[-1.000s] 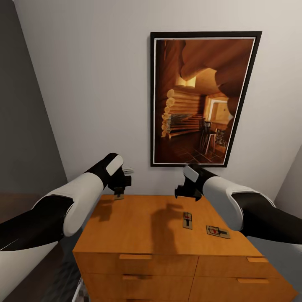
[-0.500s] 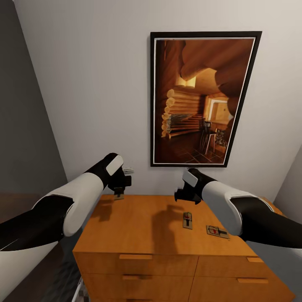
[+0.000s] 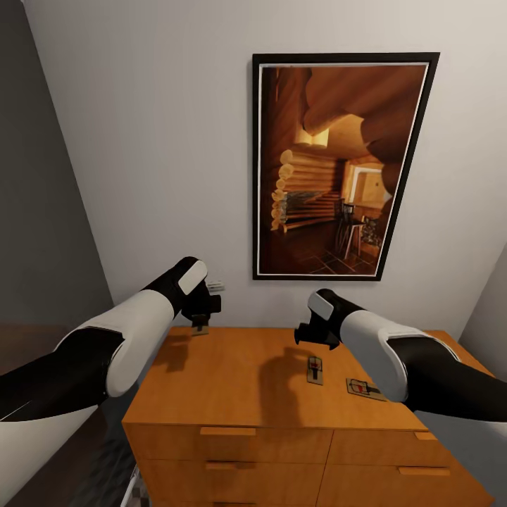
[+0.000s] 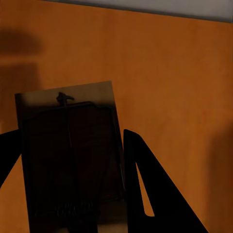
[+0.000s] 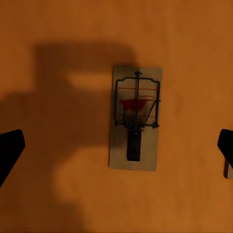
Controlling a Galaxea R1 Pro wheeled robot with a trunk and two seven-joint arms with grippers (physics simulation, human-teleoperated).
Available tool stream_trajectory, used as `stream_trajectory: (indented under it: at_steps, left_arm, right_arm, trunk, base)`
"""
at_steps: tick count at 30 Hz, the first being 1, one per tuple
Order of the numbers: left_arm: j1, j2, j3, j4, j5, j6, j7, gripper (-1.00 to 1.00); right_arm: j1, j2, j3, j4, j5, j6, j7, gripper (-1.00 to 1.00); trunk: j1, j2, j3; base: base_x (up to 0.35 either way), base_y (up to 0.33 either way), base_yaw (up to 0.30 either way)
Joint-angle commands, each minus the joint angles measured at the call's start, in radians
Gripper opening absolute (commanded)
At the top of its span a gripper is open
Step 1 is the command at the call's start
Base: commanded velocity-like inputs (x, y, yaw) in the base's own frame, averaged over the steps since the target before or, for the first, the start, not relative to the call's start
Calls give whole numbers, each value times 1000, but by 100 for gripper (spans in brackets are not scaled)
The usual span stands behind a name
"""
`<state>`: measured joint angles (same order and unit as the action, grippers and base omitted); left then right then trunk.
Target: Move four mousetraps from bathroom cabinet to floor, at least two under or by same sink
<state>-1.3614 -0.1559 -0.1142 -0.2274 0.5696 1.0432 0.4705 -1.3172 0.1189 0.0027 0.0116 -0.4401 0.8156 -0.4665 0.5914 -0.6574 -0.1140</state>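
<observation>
The cabinet (image 3: pixel 282 380) fills the lower middle of the head view, its orange-brown top below a dark-framed log-cabin picture (image 3: pixel 341 165) on the pale wall. Two mousetraps lie flat on that top, right of centre: one mousetrap (image 3: pixel 315 370) with its long side running away from the camera, and a second mousetrap (image 3: pixel 365 389) just to its lower right, turned crosswise. The two are near each other but apart.

The left pincer (image 3: pixel 201 318) hangs at the far left edge of the cabinet top and is closed on a third mousetrap (image 4: pixel 70 155), which sits between its dark fingers in the left wrist view.

The right pincer (image 3: pixel 315 336) hovers above the first mousetrap with its fingers spread wide; the right wrist view looks straight down on that trap (image 5: pixel 135 119), centred between the two fingertips.

By my reading, the step in hand is the pickup of another trap. The next move calls for a straight descent, then closing across the board's narrow width without nudging it.
</observation>
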Motion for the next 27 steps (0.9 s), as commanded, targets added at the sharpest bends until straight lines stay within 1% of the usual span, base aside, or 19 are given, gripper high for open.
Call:
stream_trajectory:
  at_steps: [1,16,22,27]
  left_arm:
    - [-1,0,-8,-1,8,4,7,-100]
    - [-1,-1,-8,-2,8,4,7,-100]
    - [-1,0,-8,-2,7,4,7,-100]
    - [-1,0,-8,-2,7,4,7,-100]
  right_arm:
    - [0,0,1,1,-10,-1,-9,100]
    - [4,-1,3,-11,-6,-2,-9,100]
    - [4,0,3,-13,16,-2,-9,100]
    - [4,0,3,-13,26,-3,-9,100]
  trunk:
    - [0,-2,-2]
    - [0,-2,-2]
    - [0,-2,-2]
    - [0,-2,-2]
  base:
    - [0,0,0]
    - [0,0,0]
    - [0,0,0]
    - [0,0,0]
